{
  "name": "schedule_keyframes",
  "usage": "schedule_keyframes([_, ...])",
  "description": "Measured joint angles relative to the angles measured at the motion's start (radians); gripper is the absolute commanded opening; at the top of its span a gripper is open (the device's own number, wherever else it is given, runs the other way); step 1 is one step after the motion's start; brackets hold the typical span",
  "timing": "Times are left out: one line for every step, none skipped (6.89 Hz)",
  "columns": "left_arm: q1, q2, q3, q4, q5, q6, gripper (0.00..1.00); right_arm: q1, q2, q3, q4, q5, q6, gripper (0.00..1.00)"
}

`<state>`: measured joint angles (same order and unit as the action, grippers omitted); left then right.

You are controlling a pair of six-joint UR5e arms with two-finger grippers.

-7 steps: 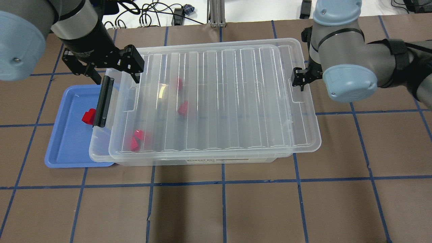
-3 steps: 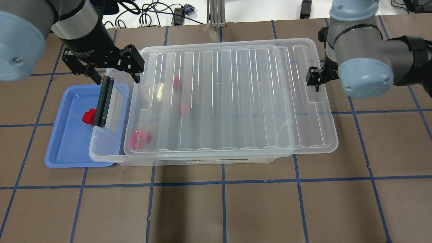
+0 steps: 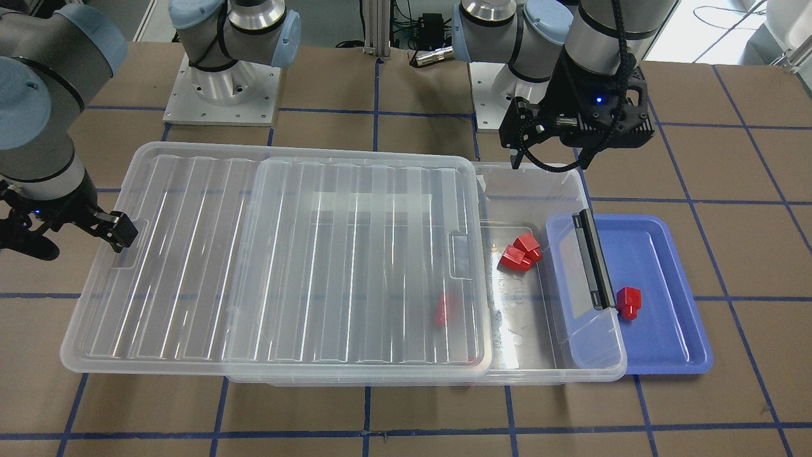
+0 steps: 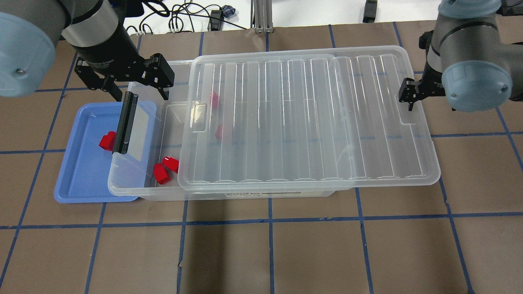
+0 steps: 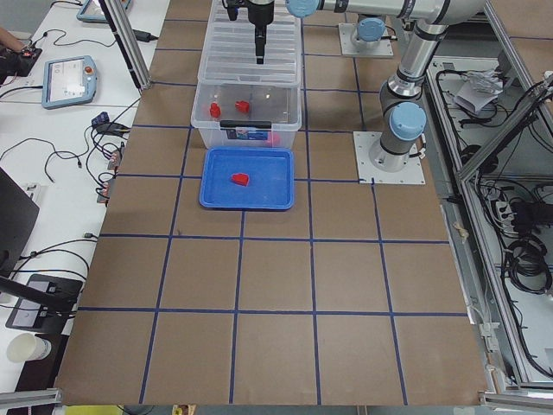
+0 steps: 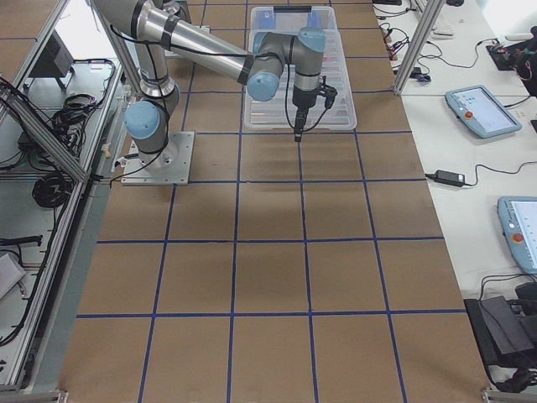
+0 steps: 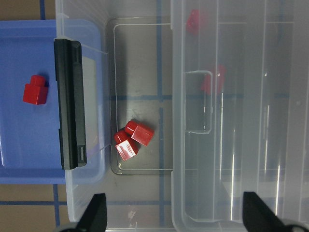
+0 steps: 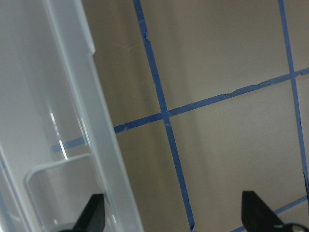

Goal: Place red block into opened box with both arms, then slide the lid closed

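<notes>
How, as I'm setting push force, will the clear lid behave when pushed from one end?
The lid is probably light and somewhat bendy, being a thin ribbed sheet. It likely slides easily on the box rim, smooth plastic on plastic. Overhanging one end of the box, it might tilt or skew.

Showed two silver-grey jointed metal arms, the left arm (image 4: pixel 92 22) and the right arm (image 4: pixel 461 38), both rounded off at the joints with light blue plastic covers (image 4: pixel 20 49), each cover dotted with a small screw (image 4: pixel 18 72). Ended in black two-finger tools, the left gripper (image 4: pixel 141 94) and the right gripper (image 4: pixel 408 98), each lit by a tiny blue light (image 3: pixel 597 99). Bore white lettering (image 4: pixel 102 63) on the left black wrist housing. Ran a black cable (image 3: pixel 620 38) down the left forearm. Wore a thin black band (image 4: pixel 459 27) round the right forearm. Had square silver base plates (image 3: pixel 184 108) edged with small bolts.
</notes>
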<state>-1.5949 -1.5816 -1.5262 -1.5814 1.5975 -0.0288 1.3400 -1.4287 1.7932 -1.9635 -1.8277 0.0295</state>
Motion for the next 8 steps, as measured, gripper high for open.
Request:
schedule_keyframes([0.007,-0.001,0.002,-0.003,0.004,0.025,1.0,-0.023,0.0,0.0,0.006,0.002,0.0,1.0])
schedule_keyframes([0.03,-0.002,0.005,-0.005,0.006,0.075,1.0,-0.036,-0.002,-0.002,0.022,0.005,0.0,1.0])
schedule_keyframes([0.092,-0.004,0.002,-0.005,0.004,0.159,1.0,-0.041,-0.004,-0.006,0.035,0.007,0.0,1.0])
schedule_keyframes([0.19,-0.01,-0.01,-0.005,-0.001,0.281,1.0,-0.041,-0.011,-0.009,0.046,0.008,-0.001,1.0])
schedule_keyframes([0.303,-0.025,-0.032,0.001,-0.005,0.4,1.0,-0.041,-0.029,-0.016,0.069,0.009,-0.001,1.0])
schedule_keyframes([0.392,-0.052,-0.055,0.027,-0.007,0.51,1.0,-0.034,-0.055,-0.048,0.129,0.02,0.0,1.0])
schedule_keyframes([0.439,-0.095,-0.082,0.092,-0.008,0.626,1.0,-0.013,-0.079,-0.108,0.222,0.063,0.004,1.0])
schedule_keyframes([0.464,-0.14,-0.118,0.181,-0.007,0.742,1.0,0.029,-0.091,-0.18,0.302,0.138,0.011,1.0])
